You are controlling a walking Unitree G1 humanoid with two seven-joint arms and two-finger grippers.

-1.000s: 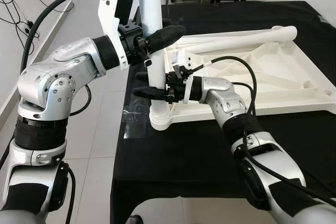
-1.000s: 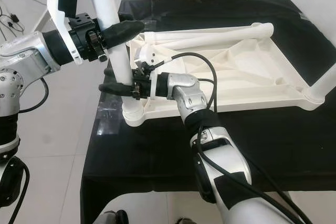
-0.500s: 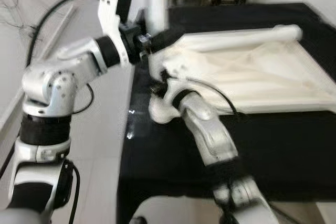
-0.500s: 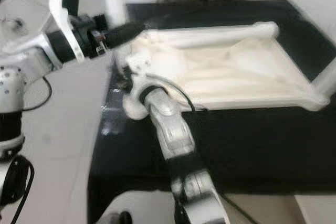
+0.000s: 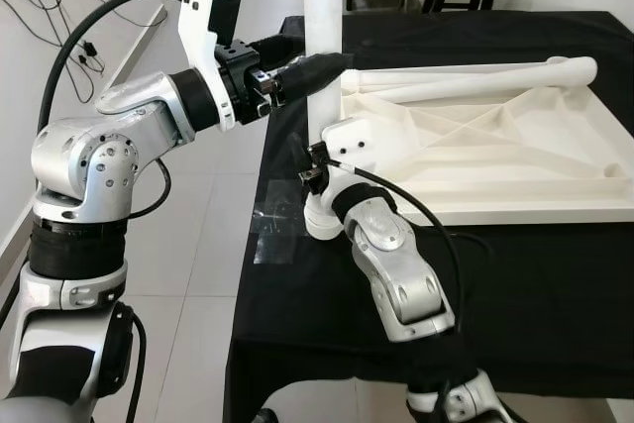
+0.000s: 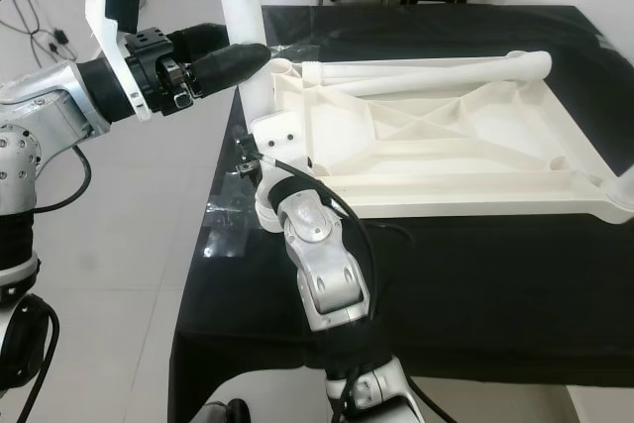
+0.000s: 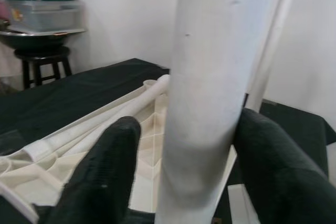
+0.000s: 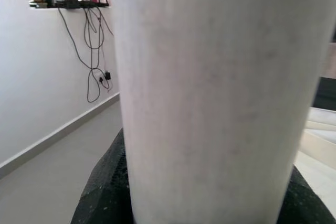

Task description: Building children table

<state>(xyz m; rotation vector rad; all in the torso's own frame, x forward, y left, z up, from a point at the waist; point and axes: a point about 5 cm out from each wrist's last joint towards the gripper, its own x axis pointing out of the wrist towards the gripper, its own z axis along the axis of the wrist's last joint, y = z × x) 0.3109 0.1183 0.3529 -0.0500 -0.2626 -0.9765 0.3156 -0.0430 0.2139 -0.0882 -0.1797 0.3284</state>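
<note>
White table leg (image 5: 322,7) now upright in the corner socket of the upturned tabletop (image 5: 475,151) at the bench's (image 5: 515,274) left edge, left tool (image 5: 315,64) loosely around it high up, right tool (image 8: 199,198) shifted low and clamped near its base; seating underway.

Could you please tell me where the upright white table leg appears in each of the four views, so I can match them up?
Left eye view: the table leg rises top centre, left gripper around it.
Right eye view: upper left, above the tabletop's corner socket.
Left wrist view: centre, between two black fingers.
Right wrist view: very close, across the frame.
Shared landmark: the upturned white tabletop.
</note>
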